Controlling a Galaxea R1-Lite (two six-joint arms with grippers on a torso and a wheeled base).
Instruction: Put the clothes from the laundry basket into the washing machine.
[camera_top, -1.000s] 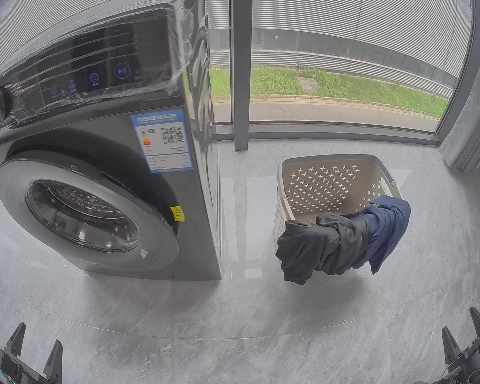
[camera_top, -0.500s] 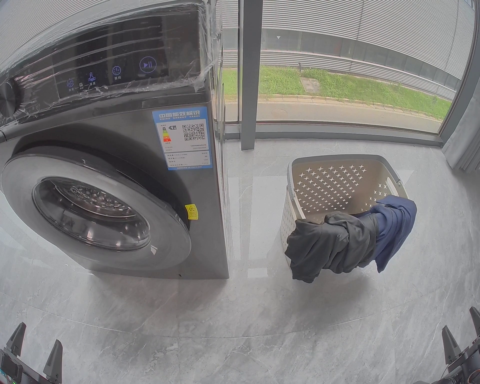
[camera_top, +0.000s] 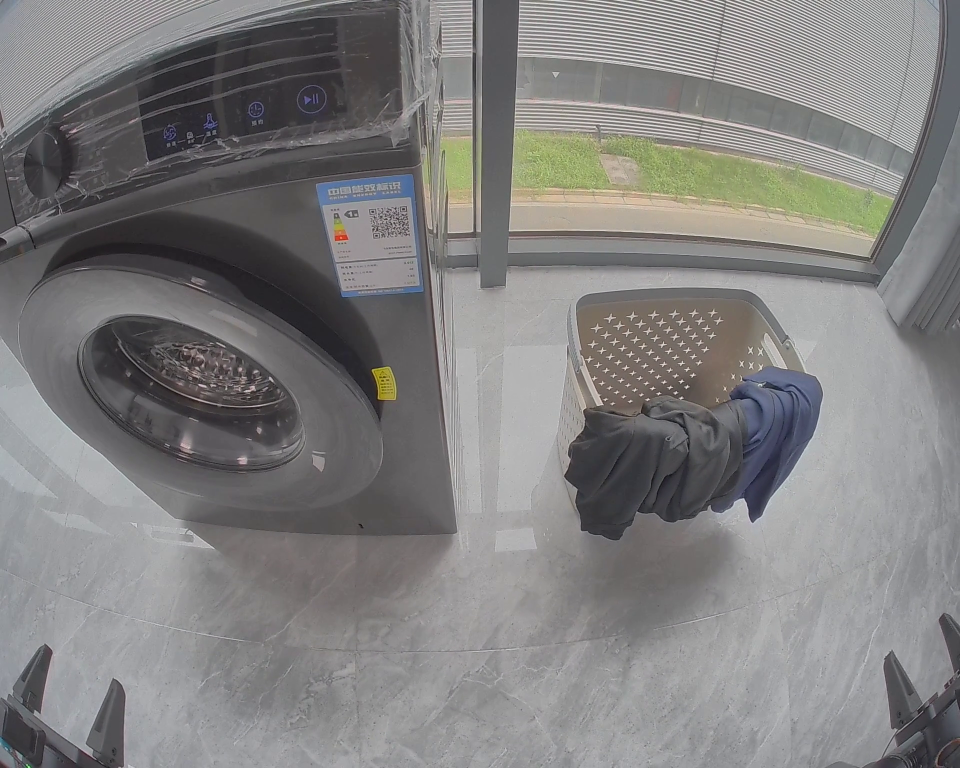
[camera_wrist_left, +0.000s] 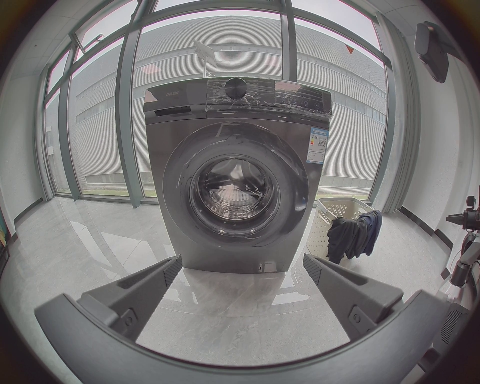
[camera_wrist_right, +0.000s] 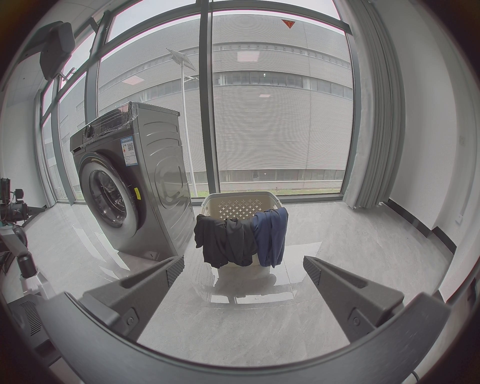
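Observation:
A grey front-loading washing machine (camera_top: 250, 300) stands on the left with its round door (camera_top: 195, 390) shut; it also faces the left wrist view (camera_wrist_left: 235, 185). To its right sits a beige laundry basket (camera_top: 680, 340) with star-shaped holes. A dark grey garment (camera_top: 650, 465) and a blue garment (camera_top: 780, 425) hang over its near rim, seen too in the right wrist view (camera_wrist_right: 225, 240) (camera_wrist_right: 270, 235). My left gripper (camera_top: 70, 695) is low at the near left, open and holding nothing. My right gripper (camera_top: 925, 660) is low at the near right, open and holding nothing.
Glossy grey marble floor (camera_top: 480, 640) lies between me and both objects. A window frame post (camera_top: 497, 150) and full-height glass stand behind them. A grey curtain (camera_top: 925, 270) hangs at the far right.
The whole head view has shifted: machine and basket sit further right and slightly higher, so the camera moved. Both grippers keep their places at the lower corners.

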